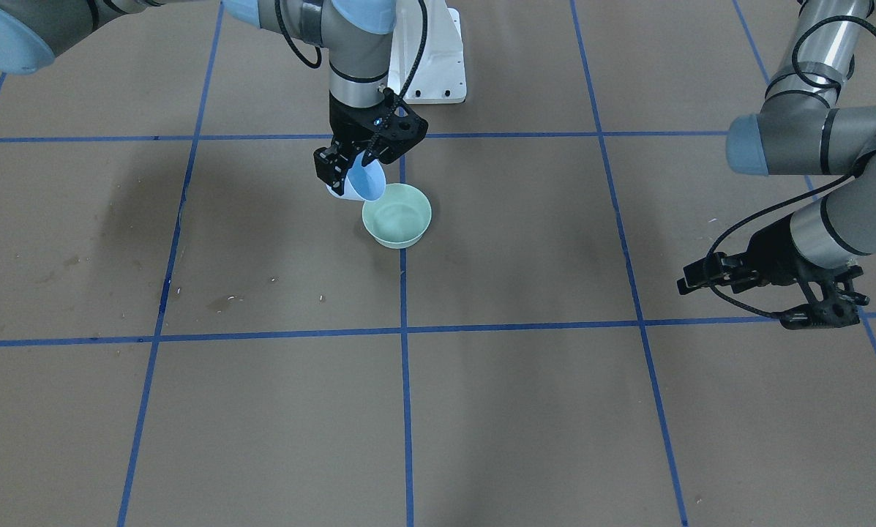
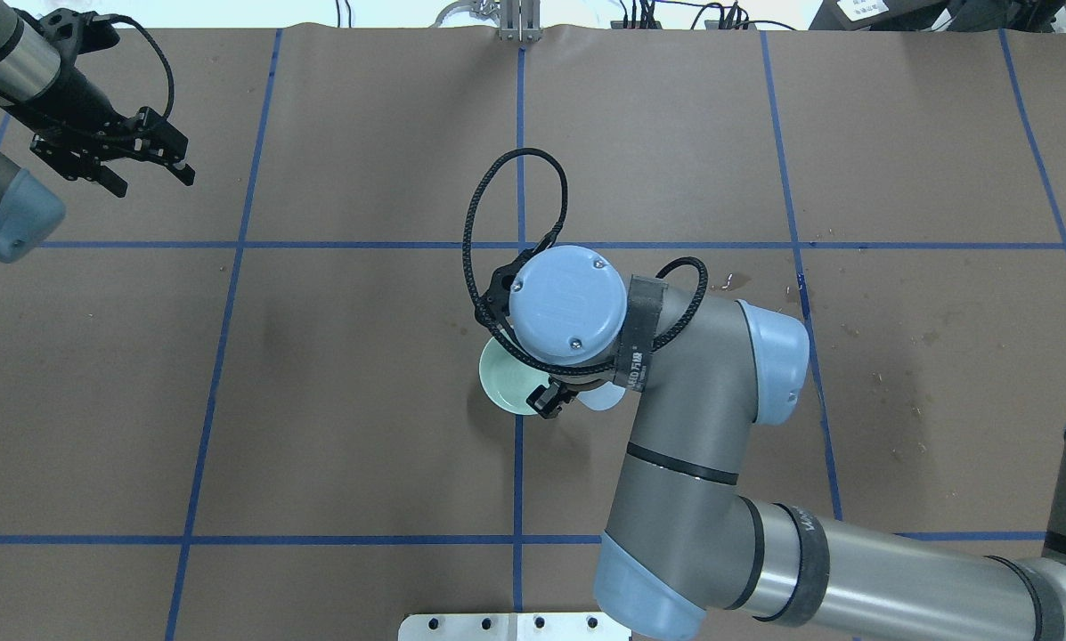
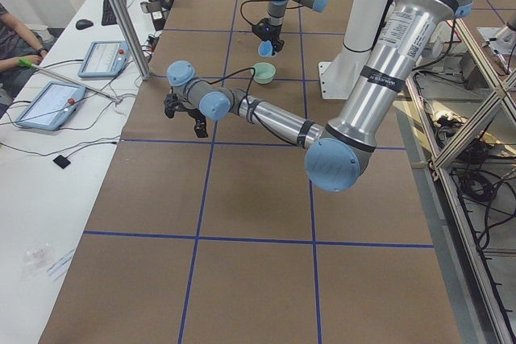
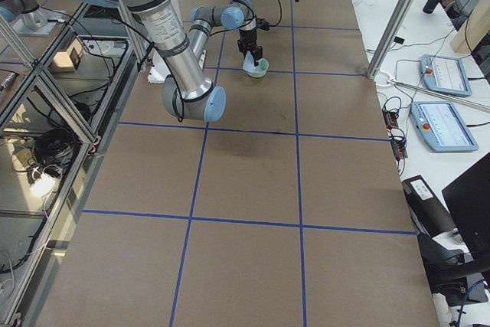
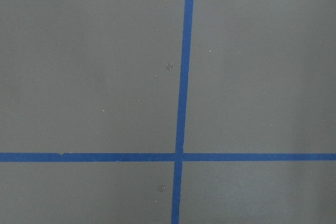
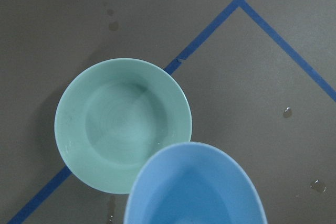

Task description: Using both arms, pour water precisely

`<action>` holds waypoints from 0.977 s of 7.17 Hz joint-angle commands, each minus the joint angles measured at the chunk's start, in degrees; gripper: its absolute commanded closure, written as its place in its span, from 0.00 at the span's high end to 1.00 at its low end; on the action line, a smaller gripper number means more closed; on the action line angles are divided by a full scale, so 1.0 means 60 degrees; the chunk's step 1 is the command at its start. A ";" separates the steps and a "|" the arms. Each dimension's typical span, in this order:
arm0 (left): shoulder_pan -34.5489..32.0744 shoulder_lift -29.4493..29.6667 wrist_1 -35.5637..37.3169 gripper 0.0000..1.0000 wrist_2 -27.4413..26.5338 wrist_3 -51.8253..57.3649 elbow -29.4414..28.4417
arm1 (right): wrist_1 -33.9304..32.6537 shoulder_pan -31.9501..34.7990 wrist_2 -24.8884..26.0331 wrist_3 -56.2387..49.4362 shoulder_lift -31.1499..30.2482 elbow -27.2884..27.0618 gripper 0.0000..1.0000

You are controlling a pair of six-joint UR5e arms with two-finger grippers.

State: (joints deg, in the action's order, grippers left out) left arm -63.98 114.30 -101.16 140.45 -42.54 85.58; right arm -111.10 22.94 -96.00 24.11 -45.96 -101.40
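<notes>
Brown table (image 1: 525, 424): my left gripper (image 1: 741, 300) gapes empty, ten o'clock overhead. Over the five-o'clock rim of the green bowl (image 6: 73, 129), my right gripper (image 1: 348, 170) clamps a tipped blue cup (image 6: 236, 182), water (image 6: 191, 203) seemingly inside. Overtilting would splash past the rim, adding droplets (image 6: 286, 112).

two blue tape lines (image 5: 183, 77) cross on grey-brown table paper (image 5: 79, 51), a few water droplets (image 5: 169, 66) near them.

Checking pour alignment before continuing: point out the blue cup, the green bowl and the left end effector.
blue cup (image 1: 368, 184): front-facing view, its inner wall.
green bowl (image 6: 72, 125): right wrist view, its inner wall.
left end effector (image 2: 151, 182): overhead view, midway between its fingertips.
</notes>
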 commanded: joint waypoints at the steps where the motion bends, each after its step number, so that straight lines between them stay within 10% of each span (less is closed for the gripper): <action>1: 0.0000 -0.0037 -0.0015 0.99 0.0001 0.0000 0.0004 | -0.1278 -0.0044 0.0077 -0.0805 0.1135 0.1090 0.25; 7: 0.0000 -0.0154 -0.0102 0.99 0.0015 0.0000 0.0048 | -0.2972 -0.0439 0.1392 -0.2449 0.2063 0.2189 0.22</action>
State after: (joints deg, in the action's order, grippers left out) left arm -63.98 113.53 -101.62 140.53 -42.54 85.71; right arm -127.42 20.97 -89.66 11.40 -34.61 -89.93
